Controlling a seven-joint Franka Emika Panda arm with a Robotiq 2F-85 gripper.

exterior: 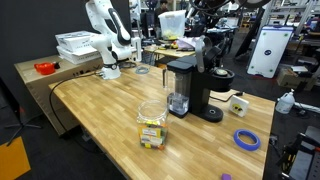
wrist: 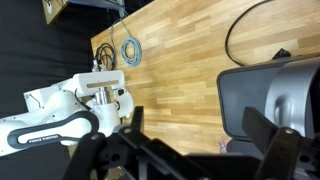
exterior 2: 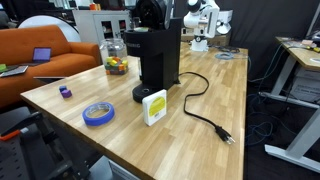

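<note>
In the wrist view my gripper (wrist: 198,125) is open, its two dark fingers (wrist: 262,125) spread wide with nothing between them. It hangs high over the wooden table (wrist: 180,60), above the near side of a black coffee machine (wrist: 275,100). The white robot base (wrist: 100,95) shows to the left. In an exterior view the white arm (exterior: 108,30) reaches out from the table's back corner with the gripper (exterior: 136,47) up above the coffee machine (exterior: 188,88). A glass jar of candy (exterior: 152,125) stands in front of the machine.
The machine's black power cord (exterior 2: 200,100) trails unplugged across the table. A blue tape roll (exterior 2: 98,114), a white and yellow box (exterior 2: 154,107) and a small purple object (exterior 2: 65,91) lie nearby. A coiled cable (wrist: 130,50) lies by the base. A spray bottle (exterior: 286,102) stands beyond the table.
</note>
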